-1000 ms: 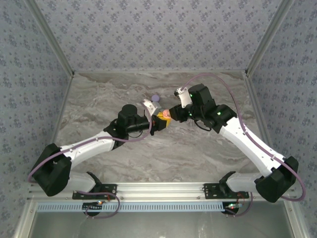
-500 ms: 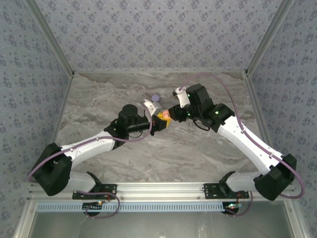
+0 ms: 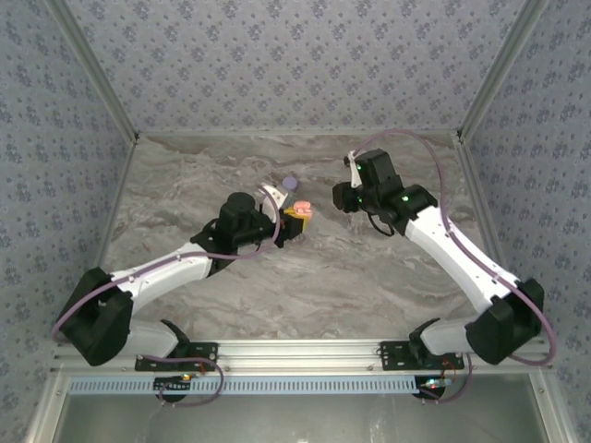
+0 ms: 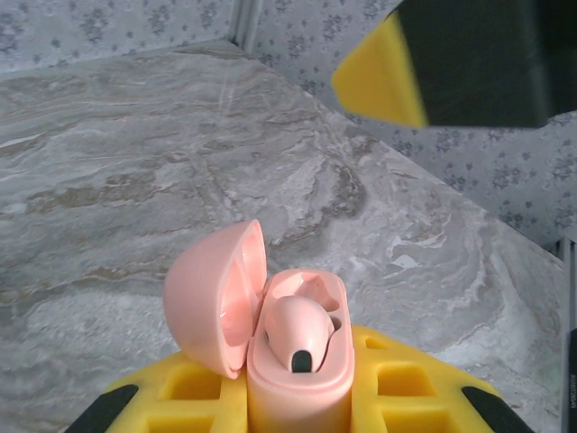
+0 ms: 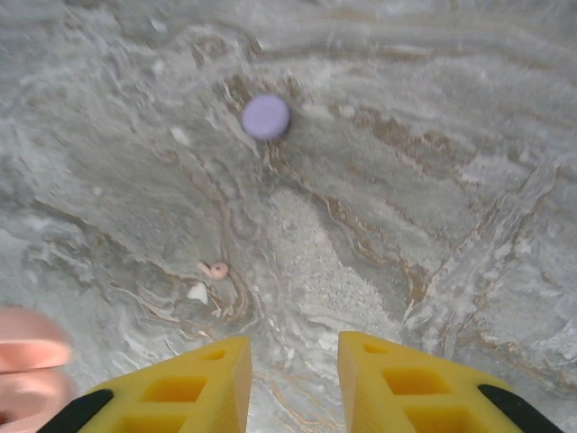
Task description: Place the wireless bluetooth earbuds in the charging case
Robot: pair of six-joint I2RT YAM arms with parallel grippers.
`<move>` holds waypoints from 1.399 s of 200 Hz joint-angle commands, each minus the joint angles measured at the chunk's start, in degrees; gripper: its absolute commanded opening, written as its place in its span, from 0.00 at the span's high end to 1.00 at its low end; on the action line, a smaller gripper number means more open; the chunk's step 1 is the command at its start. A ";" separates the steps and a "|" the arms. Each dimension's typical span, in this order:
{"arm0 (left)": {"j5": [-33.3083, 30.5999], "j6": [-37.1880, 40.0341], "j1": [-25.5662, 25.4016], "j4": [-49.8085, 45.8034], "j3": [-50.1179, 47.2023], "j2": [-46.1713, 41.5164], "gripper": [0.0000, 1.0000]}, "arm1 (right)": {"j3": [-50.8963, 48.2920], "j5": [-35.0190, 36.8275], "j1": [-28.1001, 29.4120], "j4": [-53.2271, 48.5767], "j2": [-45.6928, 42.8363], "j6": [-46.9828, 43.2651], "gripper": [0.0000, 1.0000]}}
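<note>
Your left claw (image 4: pixel 297 408) is pinching the pink charging case (image 4: pixel 302 374) by its lower body. It holds the case upright above the table (image 4: pixel 108 162), so the mouth faces up and is free for loading. The lid (image 4: pixel 212 307) is swung open to one side, out of the way. One earbud (image 4: pixel 293 327) sits in its pocket with the dark tip showing, and the pocket beside it looks empty. Your right claw (image 5: pixel 290 383) is spread with nothing between its fingers, hanging over the table apart from the case. Below it lie a small pink curl (image 5: pixel 216 269) and a whitish speck (image 5: pixel 196 292), just beside each other, with a purple disc (image 5: pixel 266 117) farther off. Both bits are too small to tell whether either is the second earbud; if one is, that's your next pick
</note>
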 commanded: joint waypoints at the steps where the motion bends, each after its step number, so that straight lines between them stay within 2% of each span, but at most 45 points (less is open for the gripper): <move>1: -2.06 -1.64 1.42 -0.75 -2.29 -5.14 1.00 | 0.28 -5.39 -0.20 0.10 5.33 1.51 0.66; 35: -3.28 -2.24 3.84 -5.80 -4.23 -10.96 1.00 | 3.69 -12.54 0.19 0.39 15.82 0.20 0.64; 106: -8.71 -1.36 4.72 -11.58 -7.60 -19.70 1.00 | 14.22 -14.30 3.91 -1.44 33.33 4.05 0.58; 171: -9.52 -1.11 4.83 -12.15 -7.98 -21.01 1.00 | 22.94 -8.98 6.77 -7.12 43.69 7.76 0.55; 280: -9.30 -1.05 4.78 -12.41 -8.01 -20.92 1.00 | 31.30 -4.13 9.30 -11.73 51.59 7.44 0.59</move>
